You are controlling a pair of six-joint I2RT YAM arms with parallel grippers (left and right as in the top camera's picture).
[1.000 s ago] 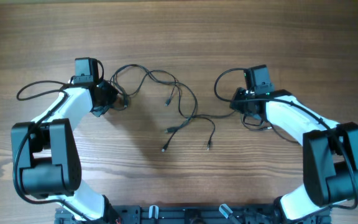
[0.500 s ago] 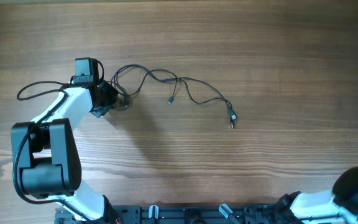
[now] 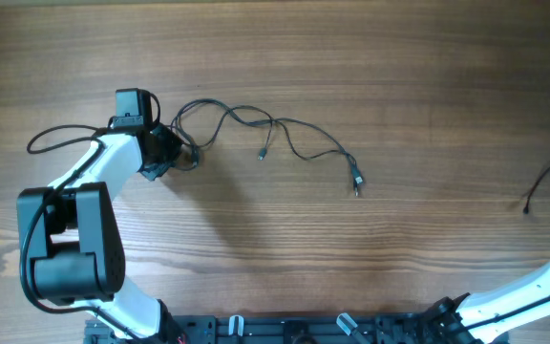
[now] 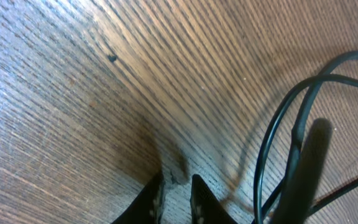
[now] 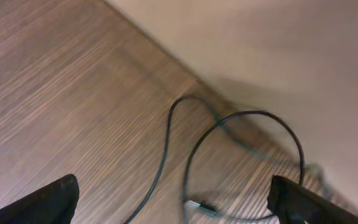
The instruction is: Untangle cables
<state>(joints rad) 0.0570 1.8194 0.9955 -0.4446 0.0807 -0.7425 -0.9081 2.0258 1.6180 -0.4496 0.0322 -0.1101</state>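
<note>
Cables look about half sorted to me. At least two tangled cords sprawl across the upper middle of the overhead view, and another cord sits well apart at the far right edge of the worktop. One of the tangled cords runs from the loops at upper left down to the right, with its plug tip pointing toward the bottom of the frame. A short cord tip hangs off the middle, also pointing down. The stray cord curves in from the right edge, tip aimed lower left. The left hand sits right at the looped end with its fingers pinched almost together, but I honestly can't tell whether a cord is between them. The right hand is spread wide open with nothing in it, looking down on the stray cord. I'd guess the next move is working out those loops by the left hand, probably by grabbing the free plug end and pulling right.
</note>
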